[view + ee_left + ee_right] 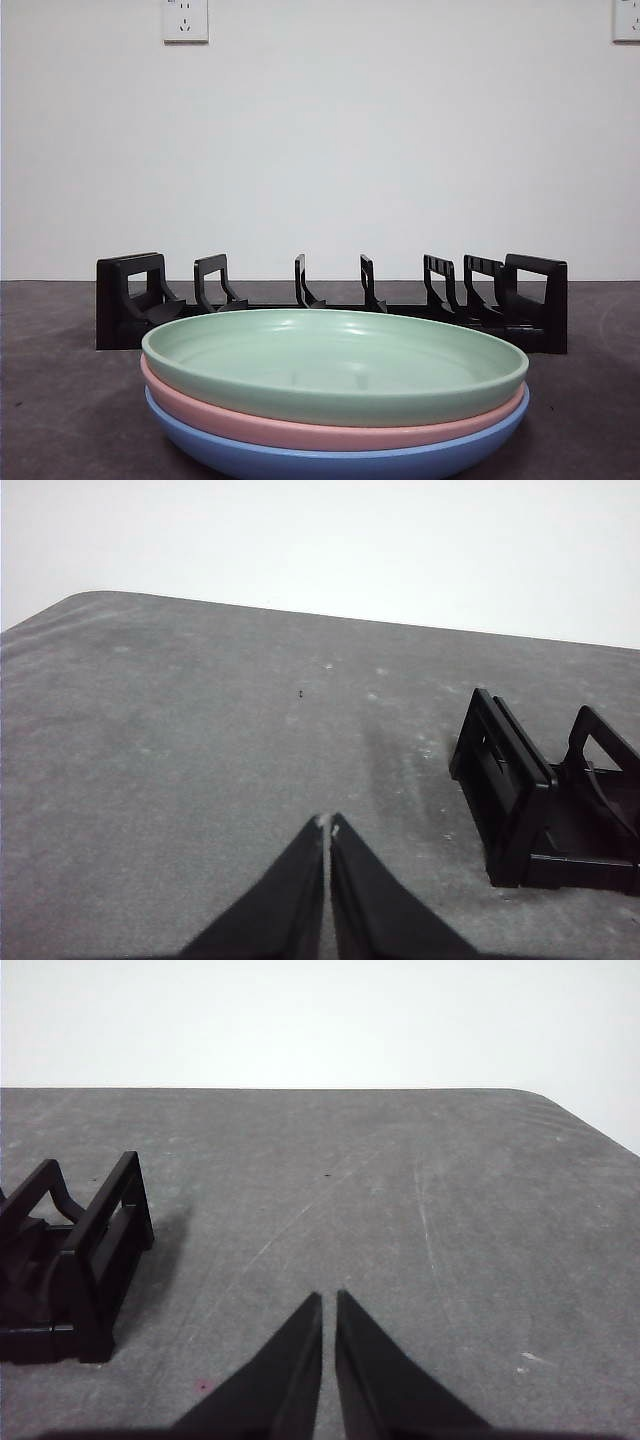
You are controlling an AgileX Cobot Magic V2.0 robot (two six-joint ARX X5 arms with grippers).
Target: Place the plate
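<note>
Claws wait: left claw (328, 825) and right claw (328, 1298) are closed on nothing above bare counter (200, 760) off either rack (330, 300) end. Green plate (335, 365) tops pink (300, 430) and blue (330, 462) plates, stacked before its empty slots, probably for one-by-one loading

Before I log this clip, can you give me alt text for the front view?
Three plates sit stacked near the camera on a dark table: a green plate on top, a pink plate under it and a blue plate at the bottom. Behind them stands an empty black plate rack before a white wall; no arm shows.
</note>
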